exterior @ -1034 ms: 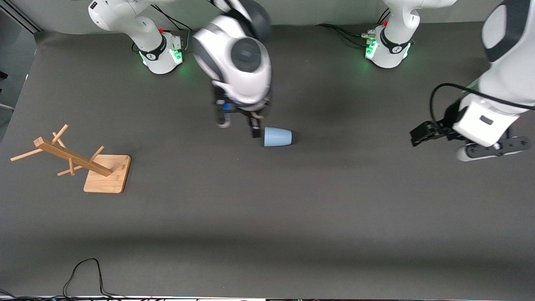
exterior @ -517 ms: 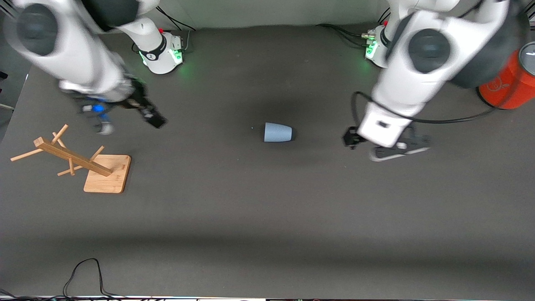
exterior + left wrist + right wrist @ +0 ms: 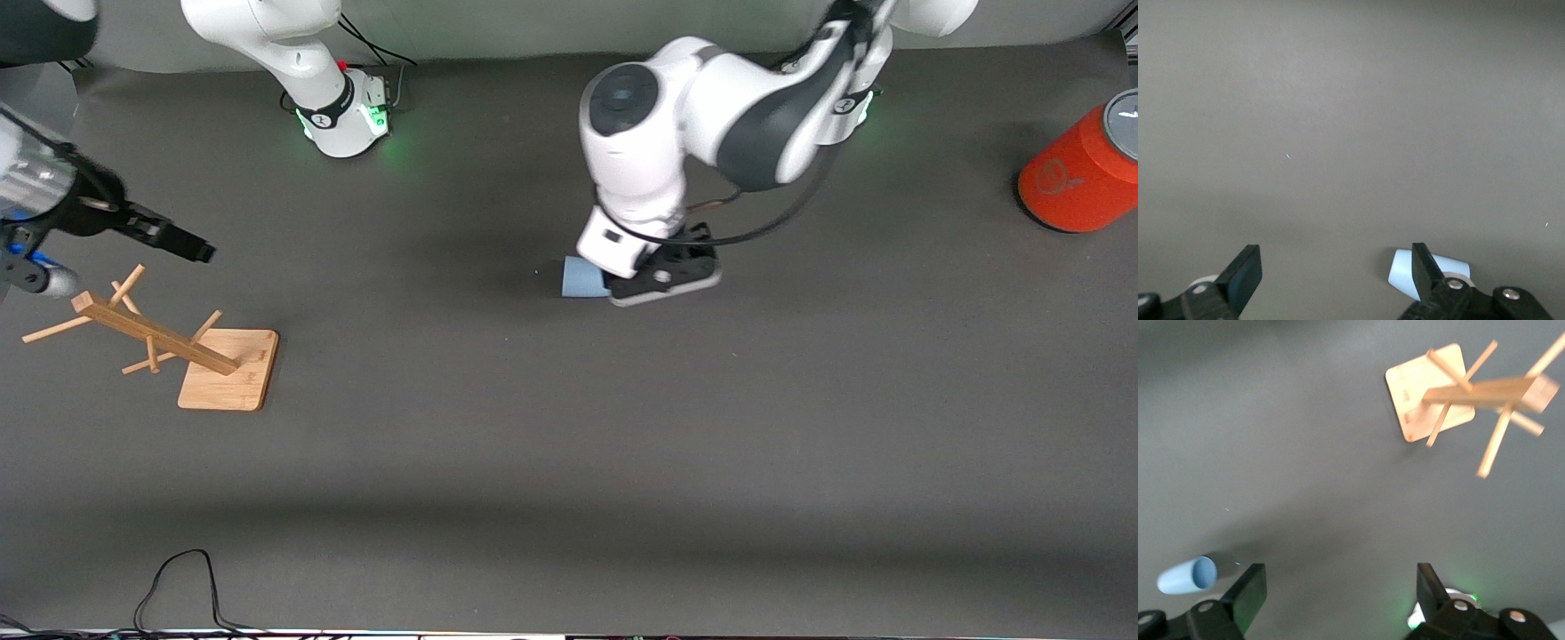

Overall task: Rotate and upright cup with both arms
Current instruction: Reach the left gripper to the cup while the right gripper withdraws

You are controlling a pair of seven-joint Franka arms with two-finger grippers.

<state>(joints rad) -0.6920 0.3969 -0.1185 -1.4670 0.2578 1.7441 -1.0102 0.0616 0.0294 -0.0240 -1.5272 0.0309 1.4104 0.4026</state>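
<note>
The light-blue cup (image 3: 582,277) lies on its side mid-table, its mouth toward the right arm's end. My left gripper (image 3: 662,277) hangs high over the cup's narrow base end and covers that end in the front view. Its fingers stand open in the left wrist view, left gripper (image 3: 1335,270), with the cup (image 3: 1401,277) showing beside one fingertip and nothing between the jaws. My right gripper (image 3: 124,264) is open and empty, up over the wooden rack. The right wrist view shows the right gripper (image 3: 1338,587) and the cup (image 3: 1188,575) far off.
A wooden peg rack (image 3: 160,338) on a square base stands toward the right arm's end; the rack (image 3: 1451,393) is also in the right wrist view. An orange cylinder with a grey lid (image 3: 1080,173) stands at the left arm's end. A black cable (image 3: 178,578) loops at the table's near edge.
The right arm swung away from the cup to over the rack. The left arm came in from its end of the table to the cup. The cup has moved slightly toward the back.
</note>
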